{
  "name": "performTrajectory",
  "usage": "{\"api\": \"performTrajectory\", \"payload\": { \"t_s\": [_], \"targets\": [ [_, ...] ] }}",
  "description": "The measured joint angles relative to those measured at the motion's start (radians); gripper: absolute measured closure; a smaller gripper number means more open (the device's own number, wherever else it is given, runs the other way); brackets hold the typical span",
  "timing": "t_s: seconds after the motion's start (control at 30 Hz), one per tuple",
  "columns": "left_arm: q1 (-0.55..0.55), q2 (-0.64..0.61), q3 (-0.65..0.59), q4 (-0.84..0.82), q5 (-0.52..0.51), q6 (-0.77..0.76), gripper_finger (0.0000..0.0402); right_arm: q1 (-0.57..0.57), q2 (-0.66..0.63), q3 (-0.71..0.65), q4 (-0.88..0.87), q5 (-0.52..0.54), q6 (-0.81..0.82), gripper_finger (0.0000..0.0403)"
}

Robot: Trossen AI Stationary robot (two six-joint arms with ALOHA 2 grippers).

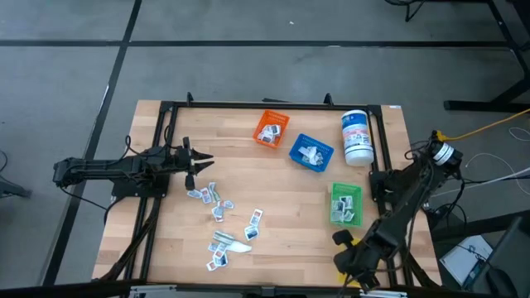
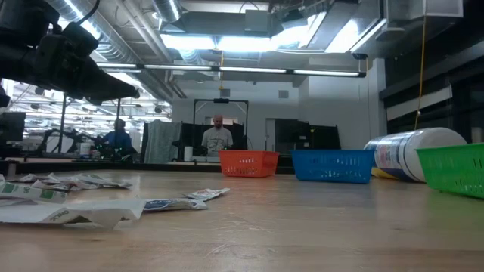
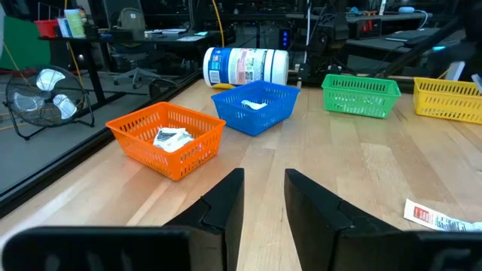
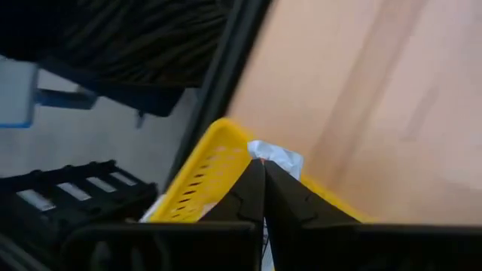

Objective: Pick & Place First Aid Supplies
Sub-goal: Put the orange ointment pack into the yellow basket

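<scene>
Left gripper [image 1: 201,161]: hanging above the table's left side, fingers [image 3: 226,199] standing apart with nothing between them, just beside the nearest loose packets

Right gripper [image 4: 263,175]: hovering over the yellow bin [image 4: 197,181] at the table's near right corner, fingers pressed together; whether they are pinching the white packet there cannot be told

Loose packets [image 1: 222,223]: lying scattered on the bare wood, left of centre, about ten still awaiting sorting

Orange bin [image 3: 167,138]: holding a few packets

Blue bin [image 3: 256,105]: holding a few packets

Green bin [image 1: 346,204]: holding several packets

Canister [image 1: 357,137]: lying beside the blue bin

Progress: judging by the counts, under way, with perhaps the larger share remaining
</scene>
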Motion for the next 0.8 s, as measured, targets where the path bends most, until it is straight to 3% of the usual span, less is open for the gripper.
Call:
{"api": "performTrajectory", "payload": {
  "t_s": [0.13,0.47,0.6,0.8],
  "targets": [
    [0.000,0.000,0.000,0.000,0.000,0.000,0.0309,0.013,-0.048,-0.070,0.083,-0.054,0.051,0.0397],
    [0.000,0.000,0.000,0.000,0.000,0.000,0.0309,0.013,-0.108,-0.081,-0.053,-0.095,0.159,0.0397],
    [0.000,0.000,0.000,0.000,0.000,0.000,0.0310,0.009,-0.108,-0.081,-0.060,-0.152,0.227,0.0397],
    [0.000,0.000,0.000,0.000,0.000,0.000,0.0309,-0.015,-0.108,-0.081,-0.062,-0.142,0.266,0.0397]
  ]
}}
